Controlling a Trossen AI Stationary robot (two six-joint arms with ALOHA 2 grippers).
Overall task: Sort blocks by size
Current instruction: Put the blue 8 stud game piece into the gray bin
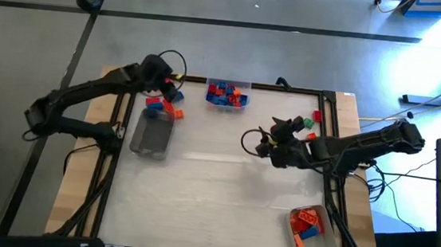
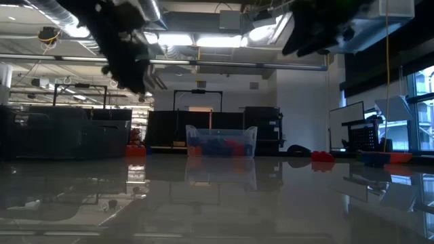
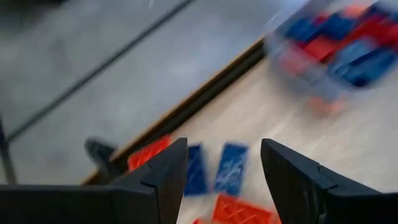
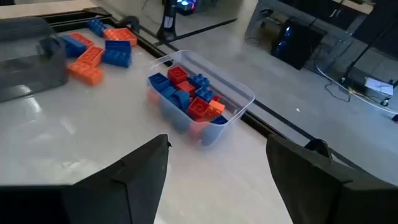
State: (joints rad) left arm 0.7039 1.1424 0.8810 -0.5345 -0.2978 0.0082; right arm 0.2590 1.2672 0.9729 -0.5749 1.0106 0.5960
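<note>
The left gripper (image 1: 169, 89) hangs over the far left corner of the table (image 1: 214, 195), its jaws apart with nothing between them. Just under it lies a loose cluster of blocks (image 1: 164, 107), red, orange and blue, scattered on the tabletop by the table's edge. Beside that cluster, toward the near side, sits an empty clear tray (image 1: 152, 135).

At the middle of the far edge stands another clear tray (image 1: 228, 94), filled with red and blue blocks (image 4: 186, 96) (a fair heap, with an orange one at the end nearest the right wrist camera). From table height this tray (image 2: 221, 141) shows straight ahead, with the blocks a blur of colour inside.

The right gripper (image 1: 265, 143) hovers above the middle of the table, a little to the right, pointing toward the far tray; its jaws are also apart and empty. A few more blocks (image 1: 312, 120), red and green, lie near the far right edge just beyond that arm. In the near right corner a third tray (image 1: 311, 231) holds orange and red blocks (image 1: 305, 224).
</note>
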